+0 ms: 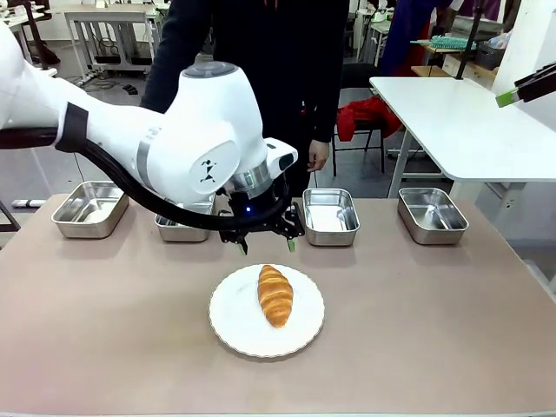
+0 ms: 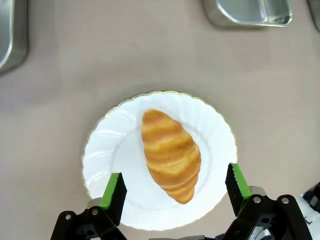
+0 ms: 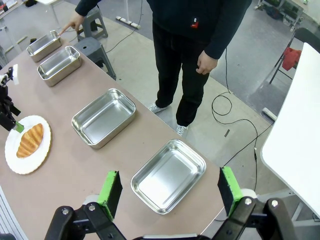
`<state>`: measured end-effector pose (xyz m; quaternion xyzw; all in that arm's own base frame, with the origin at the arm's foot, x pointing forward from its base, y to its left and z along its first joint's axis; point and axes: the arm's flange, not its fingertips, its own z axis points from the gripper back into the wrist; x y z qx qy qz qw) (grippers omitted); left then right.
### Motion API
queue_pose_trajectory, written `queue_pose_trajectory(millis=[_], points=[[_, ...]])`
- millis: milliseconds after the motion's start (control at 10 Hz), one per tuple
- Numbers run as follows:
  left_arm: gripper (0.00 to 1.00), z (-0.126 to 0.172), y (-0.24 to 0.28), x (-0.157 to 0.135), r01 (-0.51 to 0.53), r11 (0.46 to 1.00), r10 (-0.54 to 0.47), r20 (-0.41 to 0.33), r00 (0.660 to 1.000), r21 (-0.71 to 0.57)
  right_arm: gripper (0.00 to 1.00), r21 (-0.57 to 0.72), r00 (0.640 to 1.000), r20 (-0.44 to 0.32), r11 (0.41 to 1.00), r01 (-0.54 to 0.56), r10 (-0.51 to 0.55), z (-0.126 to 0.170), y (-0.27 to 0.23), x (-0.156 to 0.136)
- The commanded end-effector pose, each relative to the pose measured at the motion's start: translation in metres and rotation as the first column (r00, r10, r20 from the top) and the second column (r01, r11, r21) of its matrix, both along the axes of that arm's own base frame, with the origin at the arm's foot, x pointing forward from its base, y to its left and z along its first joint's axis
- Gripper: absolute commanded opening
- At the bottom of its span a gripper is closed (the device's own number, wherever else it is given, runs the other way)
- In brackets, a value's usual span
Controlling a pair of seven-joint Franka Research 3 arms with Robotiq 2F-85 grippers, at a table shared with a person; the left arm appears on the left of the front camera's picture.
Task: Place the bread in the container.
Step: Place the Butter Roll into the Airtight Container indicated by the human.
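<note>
Bread [image 1: 274, 294]: one golden-brown croissant, oblong, with a ridged, glossy crust and tapered ends. It lies lengthwise, near to far, at the middle of a round white plate [image 1: 230, 326] with a scalloped rim. The plate rests on the matte tan table [image 1: 104, 330], near the centre.

Left gripper [image 1: 267, 246]: open and empty. It hangs above the far edge of the plate, clear of the bread. In its wrist view the green pads stand wide apart on either side of one end of the croissant.

Right gripper [image 3: 168, 179]: open and empty, held high above the right end of the table.

Containers: four shallow rectangular pans of polished steel with rounded corners and rolled rims, in a row along the far side. The leftmost container [image 1: 90, 208], third container [image 1: 330, 215] and rightmost container [image 1: 432, 214] show bare bottoms. The second container [image 1: 178, 230] is partly hidden behind the left arm.

A person in dark clothing stands at the far side. One hand [image 3: 75, 22] reaches with a finger out toward the leftmost container.
</note>
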<state>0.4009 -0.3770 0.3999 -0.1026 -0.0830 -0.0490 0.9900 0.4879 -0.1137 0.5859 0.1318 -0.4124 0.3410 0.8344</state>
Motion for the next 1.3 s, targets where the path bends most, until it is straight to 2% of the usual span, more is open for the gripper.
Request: queue_pose_trajectory(millis=[0, 700, 1200], points=[[1.0, -0.01, -0.009, -0.003, -0.058, 0.997, 0.06, -0.029, 0.998, 0.04, 1.0, 0.004, 1.0, 0.002, 1.0, 0.001, -0.001, 0.0, 0.001, 0.0], [1.0, -0.049, -0.016, -0.019, -0.083, 0.996, 0.086, -0.134, 0.987, 0.029, 1.0, 0.004, 1.0, 0.002, 1.0, 0.001, -0.001, 0.0, 0.001, 0.0], [1.0, -0.077, -0.024, -0.018, -0.062, 0.995, 0.073, -0.152, 0.986, 0.075, 1.0, 0.004, 1.0, 0.002, 1.0, 0.001, -0.001, 0.0, 0.001, 0.0]])
